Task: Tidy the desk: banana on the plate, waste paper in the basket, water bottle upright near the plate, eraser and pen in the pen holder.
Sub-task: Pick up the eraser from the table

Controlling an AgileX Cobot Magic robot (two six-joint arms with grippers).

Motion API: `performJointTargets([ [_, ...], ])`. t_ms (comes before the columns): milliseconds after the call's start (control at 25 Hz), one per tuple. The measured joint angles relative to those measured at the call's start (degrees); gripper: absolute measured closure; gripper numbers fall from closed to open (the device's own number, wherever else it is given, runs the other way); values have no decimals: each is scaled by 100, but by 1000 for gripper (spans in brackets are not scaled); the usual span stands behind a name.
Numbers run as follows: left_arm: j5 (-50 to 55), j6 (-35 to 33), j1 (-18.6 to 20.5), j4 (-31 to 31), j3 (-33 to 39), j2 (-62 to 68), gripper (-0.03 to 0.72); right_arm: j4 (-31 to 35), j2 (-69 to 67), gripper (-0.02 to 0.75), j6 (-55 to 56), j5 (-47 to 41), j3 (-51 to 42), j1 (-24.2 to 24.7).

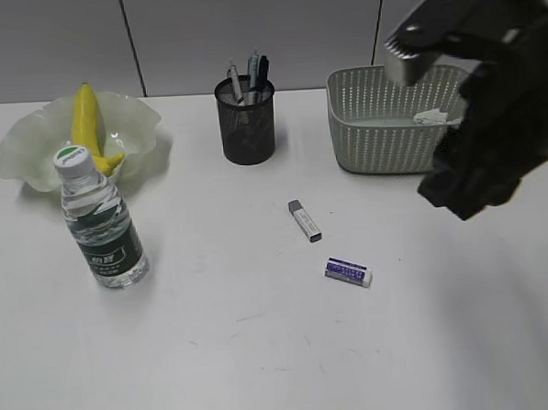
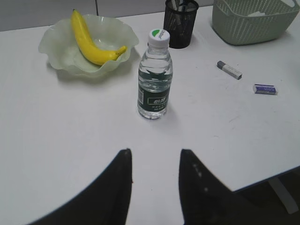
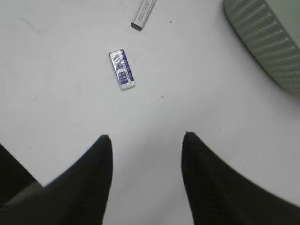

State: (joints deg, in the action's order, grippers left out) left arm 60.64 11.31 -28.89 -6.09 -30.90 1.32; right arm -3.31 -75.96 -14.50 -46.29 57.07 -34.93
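Now our right gripper [image 3: 145, 140], jaws spread and empty, hovers with the eraser [image 3: 122, 69] at eleven o'clock: light, stiff, best pinched across its narrow sides. Left gripper [image 2: 154, 159] is likewise spread.

On the white desk [image 1: 263, 352] the banana [image 1: 89, 127] lies in the pale green plate [image 1: 32, 149] at the back left, and the water bottle [image 1: 100, 223] stands upright just in front of it, white cap up. The black mesh pen holder [image 1: 247, 124] stands at the back centre with pens [image 1: 249, 78] in it; right of it is the basket [image 1: 389, 121], a scrap of white paper [image 1: 430, 117] inside. Two small things lie in the open middle — a grey-and-white stick [image 1: 304, 221] and a purple-sleeved eraser [image 1: 348, 273] — while a black arm [image 1: 489, 102] hangs blurred over the right side.
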Motion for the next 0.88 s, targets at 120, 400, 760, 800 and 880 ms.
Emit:
performJointTargets([
  [120,0,0,0,0,0,0,432,0,-1041,328,-192,-232,591,0],
  [400,0,-11,0,0,0,-8,432,5,-2867,313,-450,-377,1514,-94],
  [760,-2,-17,0,-6,0,-165,432,-24,-4039,312,-492,-137,1627,-271],
  [800,-2,-17,0,-6,0,-165,432,-25,-4090,312,-492,-76,1657,-271],
  [880,-2,-17,0,-6,0,-165,432,-25,-4195,312,-492,1,1772,-271],
])
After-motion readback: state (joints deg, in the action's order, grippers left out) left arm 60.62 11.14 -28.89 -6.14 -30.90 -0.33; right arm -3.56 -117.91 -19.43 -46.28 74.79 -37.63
